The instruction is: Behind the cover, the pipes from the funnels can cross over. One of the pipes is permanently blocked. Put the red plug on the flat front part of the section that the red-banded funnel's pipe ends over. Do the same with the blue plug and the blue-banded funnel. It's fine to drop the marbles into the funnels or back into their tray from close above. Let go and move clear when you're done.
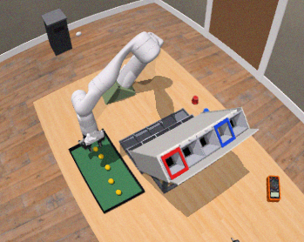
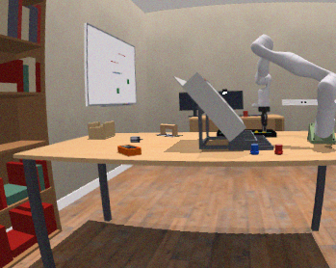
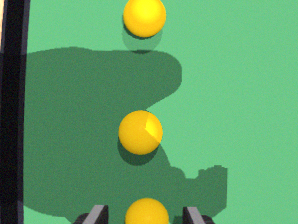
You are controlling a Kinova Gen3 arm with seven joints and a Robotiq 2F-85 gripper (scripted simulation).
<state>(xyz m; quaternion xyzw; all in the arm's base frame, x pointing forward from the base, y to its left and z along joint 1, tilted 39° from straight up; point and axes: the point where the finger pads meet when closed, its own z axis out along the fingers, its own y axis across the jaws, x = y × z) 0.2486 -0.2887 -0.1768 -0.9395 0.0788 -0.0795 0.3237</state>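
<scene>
My gripper (image 1: 92, 141) hangs low over the far end of the green marble tray (image 1: 105, 176). It is open. In the wrist view its fingers stand on either side of a yellow marble (image 3: 146, 212), with a gap on each side. Two more marbles (image 3: 140, 131) (image 3: 144, 16) lie in a line beyond it. The grey cover carries the red-banded funnel (image 1: 174, 162) and the blue-banded funnel (image 1: 225, 132). The red plug (image 1: 195, 100) and the blue plug (image 1: 206, 110) stand on the table behind the cover; both also show in the exterior view (image 2: 278, 148) (image 2: 254, 148).
The dark sectioned catch tray (image 1: 158, 126) lies behind the cover, right of the marble tray. An orange multimeter (image 1: 273, 188) lies near the table's right edge. The arm's green base (image 1: 118, 92) stands at the back. The marble tray's black rim (image 3: 11, 110) runs along the left of the wrist view.
</scene>
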